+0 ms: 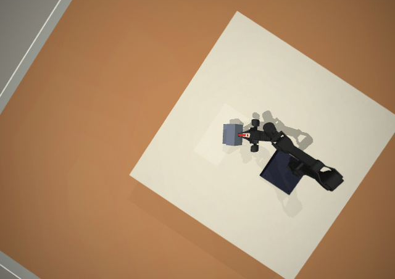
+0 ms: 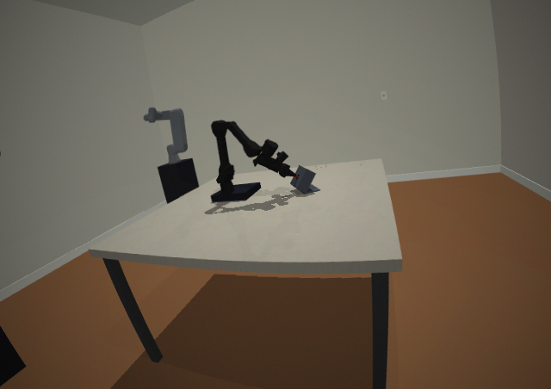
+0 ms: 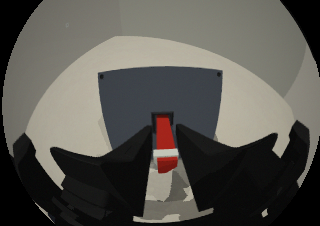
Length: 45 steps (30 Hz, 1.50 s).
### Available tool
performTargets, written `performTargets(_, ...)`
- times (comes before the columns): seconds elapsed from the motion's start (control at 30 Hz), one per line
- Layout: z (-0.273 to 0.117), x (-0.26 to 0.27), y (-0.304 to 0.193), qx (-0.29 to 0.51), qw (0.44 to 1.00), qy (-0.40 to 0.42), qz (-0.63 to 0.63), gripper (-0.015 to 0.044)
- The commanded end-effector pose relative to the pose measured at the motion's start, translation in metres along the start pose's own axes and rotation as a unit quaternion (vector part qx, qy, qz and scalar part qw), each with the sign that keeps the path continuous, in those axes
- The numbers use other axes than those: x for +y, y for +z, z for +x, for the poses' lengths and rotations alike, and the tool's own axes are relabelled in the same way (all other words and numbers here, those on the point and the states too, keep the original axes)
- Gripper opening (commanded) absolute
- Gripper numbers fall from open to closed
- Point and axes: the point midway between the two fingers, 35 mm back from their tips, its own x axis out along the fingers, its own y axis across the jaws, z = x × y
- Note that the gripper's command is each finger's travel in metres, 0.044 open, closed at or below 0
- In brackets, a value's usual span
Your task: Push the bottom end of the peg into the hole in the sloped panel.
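The red peg (image 1: 241, 134) (image 2: 296, 176) (image 3: 164, 132) has flat sides and a white band near its outer end. Its far end is inside the square, dark-rimmed hole (image 3: 162, 113) of the slate-blue sloped panel (image 1: 229, 134) (image 2: 305, 176) (image 3: 127, 98); much of its length still shows outside the face. How deep its end sits is hidden. My gripper (image 1: 245, 135) (image 2: 293, 175) (image 3: 163, 129) is slightly open, its fingers on either side of the peg. In the wrist view narrow gaps show between the peg and both fingertips.
The panel stands on the pale table (image 1: 255, 62) (image 2: 267, 237). The arm's dark base plate (image 1: 274, 174) (image 2: 246, 192) is behind the gripper. A grey arm (image 2: 178, 131) on a dark stand (image 2: 177, 180) shows beyond the table in the exterior view.
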Motion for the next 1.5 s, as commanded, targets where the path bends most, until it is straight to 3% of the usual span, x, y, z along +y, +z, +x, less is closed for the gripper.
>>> performTargets(0.0, 0.000, 0.000, 0.000, 0.000, 1.000, 0.000, 0.000, 0.0210)
performTargets(0.3, -0.004, -0.001, 0.000, 0.001, 1.000, 0.000, 0.000, 0.0440)
performTargets(1.47, -0.059, -0.007, -0.001, 0.005, 1.000, -0.003, 0.001, 0.0440)
